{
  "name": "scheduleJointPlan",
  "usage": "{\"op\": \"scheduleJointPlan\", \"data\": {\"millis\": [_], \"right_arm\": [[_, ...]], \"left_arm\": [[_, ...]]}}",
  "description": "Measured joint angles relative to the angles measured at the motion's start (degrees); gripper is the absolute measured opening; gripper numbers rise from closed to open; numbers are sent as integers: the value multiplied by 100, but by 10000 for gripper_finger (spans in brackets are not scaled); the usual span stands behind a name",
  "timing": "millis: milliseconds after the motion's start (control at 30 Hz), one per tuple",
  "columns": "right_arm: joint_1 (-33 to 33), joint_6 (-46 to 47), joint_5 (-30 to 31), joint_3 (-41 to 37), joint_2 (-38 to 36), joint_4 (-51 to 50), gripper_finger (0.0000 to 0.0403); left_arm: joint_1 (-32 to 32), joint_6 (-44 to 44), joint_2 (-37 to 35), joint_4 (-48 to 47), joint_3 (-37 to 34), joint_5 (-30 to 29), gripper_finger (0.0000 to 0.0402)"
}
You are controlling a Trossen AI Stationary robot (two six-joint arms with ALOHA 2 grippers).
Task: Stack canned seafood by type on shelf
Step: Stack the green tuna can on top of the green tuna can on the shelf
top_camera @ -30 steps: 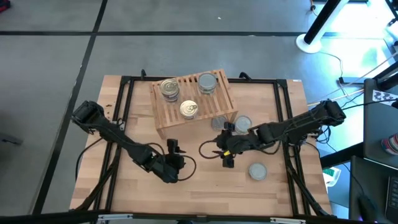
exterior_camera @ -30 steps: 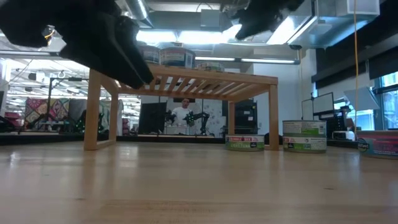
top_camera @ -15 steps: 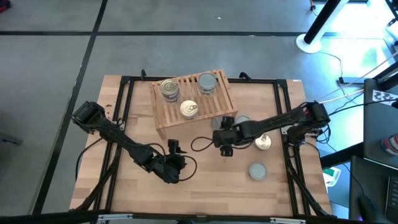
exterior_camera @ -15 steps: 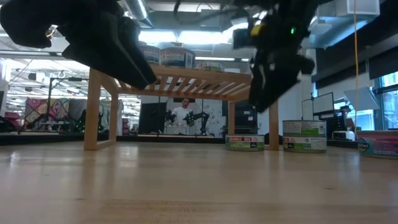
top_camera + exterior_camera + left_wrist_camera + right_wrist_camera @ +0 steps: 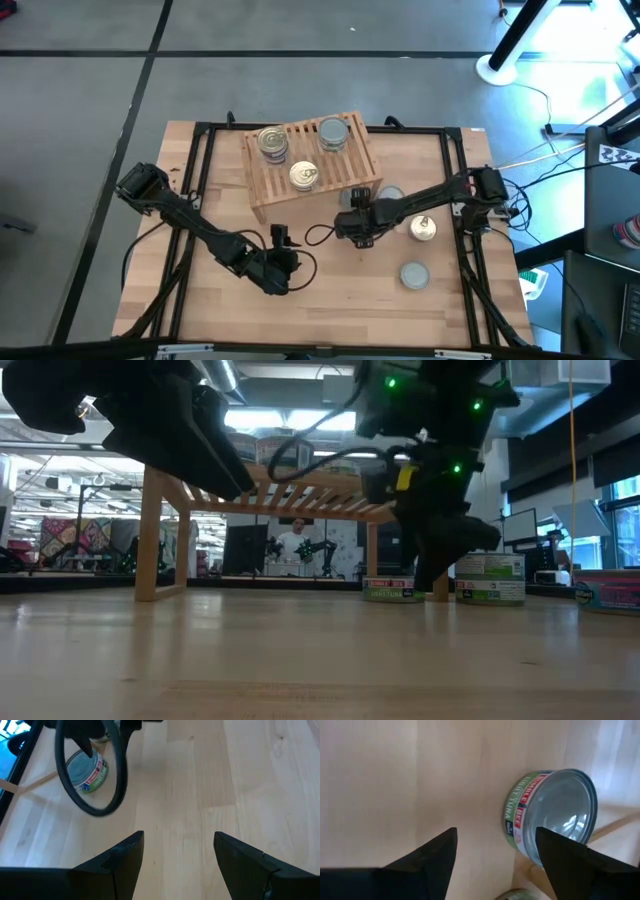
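Right pincer point(image 5: 492, 852) open, empty; silver-top tin point(image 5: 550, 815) just ahead on desk point(image 5: 330, 290), beside shelf point(image 5: 310, 160) leg. Tin likely rigid, light, slick-walled; grip across side wall. Three tins on shelf already. Left pincer point(image 5: 177, 852) open, idle above bare desk. Open lab beyond.

A pale wooden tabletop point(image 5: 330, 300) fills the middle of the high view, framed by black rails point(image 5: 195, 200) — grey floor point(image 5: 80, 120) around it. At upper right stands a white stand base point(image 5: 495, 68); cables point(image 5: 560, 110) trail nearby.
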Motion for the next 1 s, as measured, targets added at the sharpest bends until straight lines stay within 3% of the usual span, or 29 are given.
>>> {"op": "scheduleJointPlan", "data": {"millis": [700, 1000], "right_arm": [[-173, 11, -316, 7, 124, 109, 195], [-168, 293, -433, 13, 124, 107, 186]], "left_arm": [[0, 2, -2, 39, 0, -2, 237], [0, 4, -2, 39, 0, -1, 237]]}}
